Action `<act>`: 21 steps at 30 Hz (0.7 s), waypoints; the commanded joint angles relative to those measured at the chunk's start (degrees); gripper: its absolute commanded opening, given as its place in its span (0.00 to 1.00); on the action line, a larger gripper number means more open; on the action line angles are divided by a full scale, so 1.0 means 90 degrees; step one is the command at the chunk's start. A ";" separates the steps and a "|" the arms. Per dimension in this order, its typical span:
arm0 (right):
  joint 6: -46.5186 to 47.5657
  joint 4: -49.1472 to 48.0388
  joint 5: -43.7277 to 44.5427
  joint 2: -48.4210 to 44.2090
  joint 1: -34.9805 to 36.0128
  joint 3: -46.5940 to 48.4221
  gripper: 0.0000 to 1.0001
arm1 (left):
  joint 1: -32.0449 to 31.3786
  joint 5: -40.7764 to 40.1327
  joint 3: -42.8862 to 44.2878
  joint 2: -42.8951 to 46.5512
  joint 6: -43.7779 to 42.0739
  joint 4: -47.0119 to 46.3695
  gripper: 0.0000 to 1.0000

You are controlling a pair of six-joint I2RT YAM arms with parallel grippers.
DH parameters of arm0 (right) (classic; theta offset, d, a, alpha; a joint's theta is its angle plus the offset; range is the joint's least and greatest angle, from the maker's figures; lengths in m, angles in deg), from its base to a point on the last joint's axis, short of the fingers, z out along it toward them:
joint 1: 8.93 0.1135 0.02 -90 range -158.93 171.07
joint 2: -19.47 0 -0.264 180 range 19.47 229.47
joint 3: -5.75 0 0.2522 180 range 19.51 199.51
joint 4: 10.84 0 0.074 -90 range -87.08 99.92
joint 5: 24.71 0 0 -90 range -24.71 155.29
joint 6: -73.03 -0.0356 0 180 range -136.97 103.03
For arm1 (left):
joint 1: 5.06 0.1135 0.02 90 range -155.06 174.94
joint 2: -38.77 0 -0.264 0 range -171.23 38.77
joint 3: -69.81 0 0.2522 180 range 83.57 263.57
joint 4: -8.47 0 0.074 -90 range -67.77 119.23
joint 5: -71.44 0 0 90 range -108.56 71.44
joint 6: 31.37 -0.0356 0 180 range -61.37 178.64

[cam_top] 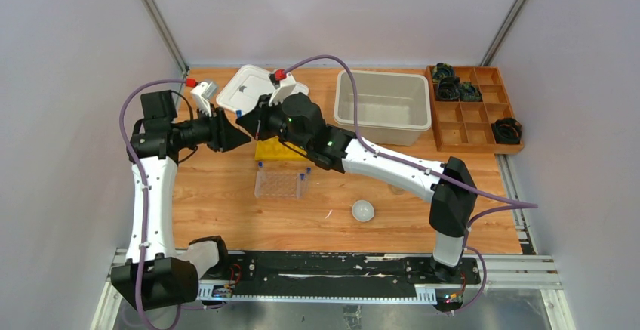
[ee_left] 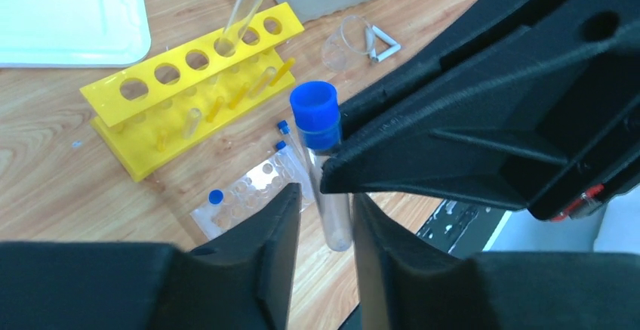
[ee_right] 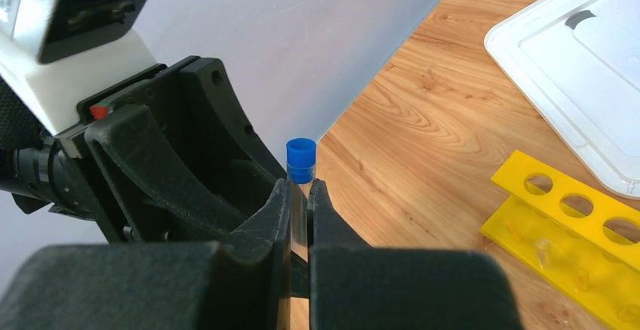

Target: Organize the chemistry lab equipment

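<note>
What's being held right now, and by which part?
A blue-capped tube, pinched just below its cap by the right gripper; the left gripper flanks it, grip unclear.

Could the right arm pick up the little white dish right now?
Probably not yet: the right pincer is shut on a blue-capped tube, so it is full. Nothing lies over the dish.

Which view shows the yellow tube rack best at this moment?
Left wrist. The yellow tube rack lies nearly whole there, its row of holes plain, one clear tube leaning in it. Top external shows only a yellow strip beneath the right arm; right wrist catches just one end at its right edge.
</note>
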 commanded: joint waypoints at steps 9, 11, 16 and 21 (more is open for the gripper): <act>0.0108 0.1036 0.0119 -0.0161 -0.0052 0.0382 0.48 | -0.0024 -0.0066 0.0018 0.0141 -0.0341 -0.0087 0.11; 0.0112 0.1418 -0.0056 -0.0095 -0.0159 0.0572 0.52 | -0.0024 -0.0049 0.0004 0.0201 -0.0483 -0.0093 0.08; 0.0213 0.2184 -0.0723 0.0251 -0.0364 0.1207 0.52 | -0.0025 0.0073 -0.0043 0.0250 -0.0582 -0.0089 0.04; 0.0383 0.2607 -0.1232 0.0592 -0.0417 0.1853 0.49 | -0.0038 0.0076 -0.0043 0.0246 -0.0563 -0.0092 0.04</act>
